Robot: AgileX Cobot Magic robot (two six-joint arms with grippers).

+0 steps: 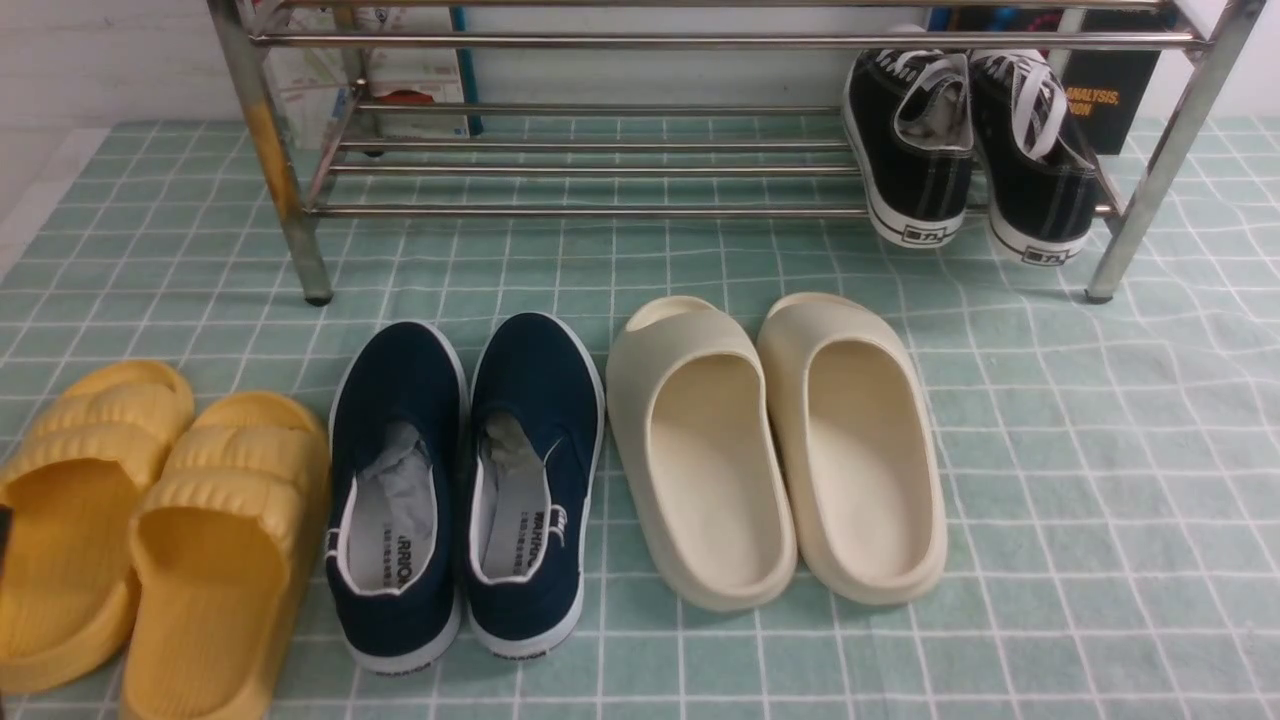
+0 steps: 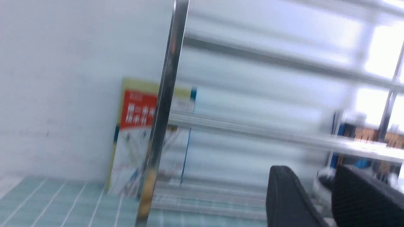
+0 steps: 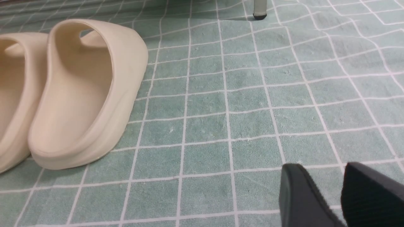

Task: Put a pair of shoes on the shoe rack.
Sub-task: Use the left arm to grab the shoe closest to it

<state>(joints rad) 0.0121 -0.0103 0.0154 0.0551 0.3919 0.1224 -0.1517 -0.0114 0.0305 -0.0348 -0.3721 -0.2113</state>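
While left tool (image 2: 312,176) and right tool (image 3: 322,171) gape empty, navy shoes (image 1: 410,390), WARRIOR-printed insoles (image 1: 395,535).

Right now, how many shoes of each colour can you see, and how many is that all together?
Yellow slippers: 2
Navy slip-on shoes: 2
Cream slippers: 2
Black sneakers, on the shoe rack: 2
Total: 8 shoes, making 4 pairs
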